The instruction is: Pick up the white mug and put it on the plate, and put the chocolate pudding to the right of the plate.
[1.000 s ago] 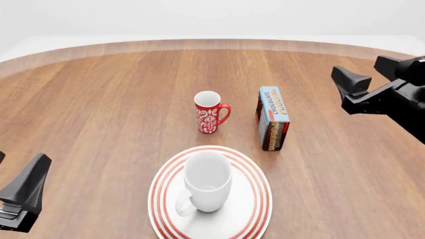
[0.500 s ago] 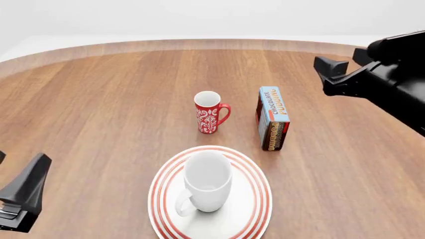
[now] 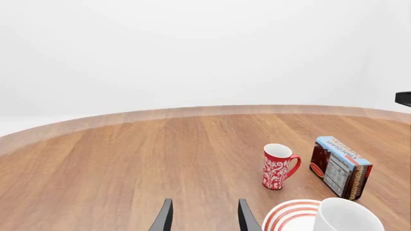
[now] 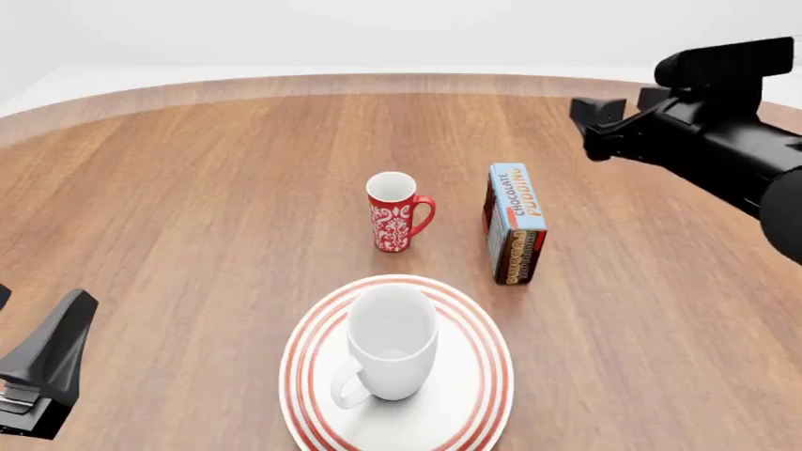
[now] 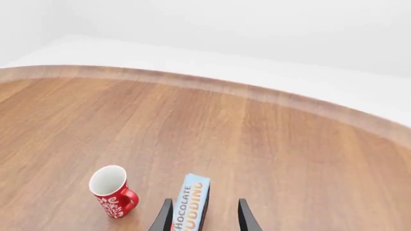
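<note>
Item 1: white mug (image 4: 393, 343), upright on the plate (image 4: 483, 404); I count that half done.

Item 2: chocolate pudding (image 4: 516, 225), upright beyond the plate's far right edge, beside the red mug (image 4: 396, 212); still to be placed.

Item 3: right gripper (image 4: 599, 127), moved inward over 1 second, now high above the carton, jaws apart, empty; I judge a descent next.

Item 4: left gripper (image 3: 202, 216), parked, jaws apart.

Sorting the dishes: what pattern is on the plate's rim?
Concentric red rings on the white plate, clearest in the front view.
</note>
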You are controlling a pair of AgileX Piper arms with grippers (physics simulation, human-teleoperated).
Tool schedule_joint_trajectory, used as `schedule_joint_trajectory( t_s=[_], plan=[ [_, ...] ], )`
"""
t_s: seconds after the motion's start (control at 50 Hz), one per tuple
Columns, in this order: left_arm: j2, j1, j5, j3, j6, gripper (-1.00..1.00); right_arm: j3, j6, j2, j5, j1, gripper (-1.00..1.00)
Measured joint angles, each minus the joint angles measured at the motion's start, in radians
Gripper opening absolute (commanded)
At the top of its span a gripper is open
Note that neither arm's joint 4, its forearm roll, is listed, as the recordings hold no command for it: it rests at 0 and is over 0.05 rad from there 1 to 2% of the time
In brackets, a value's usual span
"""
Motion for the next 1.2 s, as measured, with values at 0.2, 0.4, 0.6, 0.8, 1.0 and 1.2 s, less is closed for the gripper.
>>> schedule_joint_trajectory(
  t_s=[0.2,0.4,0.6,0.8,1.0,1.2],
  plan=[
    [0.0,-0.002,-0.001,0.0,0.0,1.0,-0.044,0.02,0.046,0.023,0.001,1.0],
    [0.0,-0.005,-0.001,0.0,0.001,1.0,-0.085,0.049,0.084,0.05,0.008,1.0],
    [0.0,-0.007,-0.002,0.0,0.0,1.0,-0.127,0.082,0.12,0.081,0.018,1.0],
    [0.0,-0.008,-0.002,0.0,-0.001,1.0,-0.167,0.109,0.156,0.114,0.026,1.0],
    [0.0,-0.01,-0.002,0.0,-0.002,1.0,-0.202,0.138,0.195,0.141,0.037,1.0],
    [0.0,-0.011,-0.002,0.0,-0.005,1.0,-0.233,0.171,0.23,0.162,0.04,1.0]
  ],
)
